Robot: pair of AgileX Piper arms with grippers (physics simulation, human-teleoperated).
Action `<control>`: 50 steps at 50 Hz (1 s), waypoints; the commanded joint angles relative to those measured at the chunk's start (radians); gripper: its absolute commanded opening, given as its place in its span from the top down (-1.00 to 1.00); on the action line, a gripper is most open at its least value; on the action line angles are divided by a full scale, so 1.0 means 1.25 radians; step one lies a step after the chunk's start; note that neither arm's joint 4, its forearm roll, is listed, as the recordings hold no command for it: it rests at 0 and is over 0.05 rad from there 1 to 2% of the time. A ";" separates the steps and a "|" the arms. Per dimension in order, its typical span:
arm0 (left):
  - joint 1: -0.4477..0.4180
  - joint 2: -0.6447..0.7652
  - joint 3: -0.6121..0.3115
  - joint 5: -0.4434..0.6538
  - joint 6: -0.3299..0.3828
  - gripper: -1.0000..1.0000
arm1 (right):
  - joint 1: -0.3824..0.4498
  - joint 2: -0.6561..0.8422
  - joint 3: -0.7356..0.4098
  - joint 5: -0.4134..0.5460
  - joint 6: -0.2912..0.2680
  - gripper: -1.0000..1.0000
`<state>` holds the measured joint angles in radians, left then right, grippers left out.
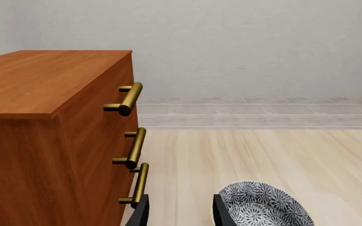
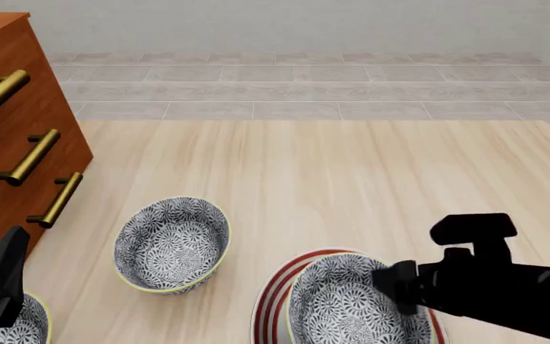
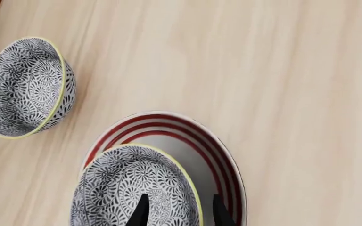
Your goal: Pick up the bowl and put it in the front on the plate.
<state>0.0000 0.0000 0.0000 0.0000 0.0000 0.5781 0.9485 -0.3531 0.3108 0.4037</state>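
A floral bowl with a pale yellow rim sits on the red-ringed white plate at the front of the table. In the right wrist view my right gripper is open, one finger inside the bowl and one outside over the plate, with the rim between them. A second, matching bowl stands on the bare table to the left of the plate. My left gripper is open with nothing in it and sits beside that bowl. In the front view it is at the lower left.
A wooden drawer cabinet with brass handles stands at the left, close to my left gripper. A third floral bowl peeks in at the front left corner. A second bowl shows in the right wrist view.
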 commanded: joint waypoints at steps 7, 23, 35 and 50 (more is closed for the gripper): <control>0.000 0.000 0.000 0.000 0.000 -1.00 | -0.025 -0.033 -0.040 0.055 -0.030 -1.00; 0.000 0.000 0.000 0.000 0.000 -1.00 | -0.053 -0.023 -0.102 0.086 -0.068 -1.00; 0.000 0.000 0.000 0.000 0.000 -1.00 | -0.076 -0.007 -0.161 0.101 -0.101 -1.00; 0.000 0.000 0.000 0.000 0.000 -1.00 | -0.091 0.040 -0.226 0.089 -0.128 -1.00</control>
<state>0.0000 0.0000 0.0000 0.0000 0.0000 0.4785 0.9630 -0.5815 0.4282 0.2677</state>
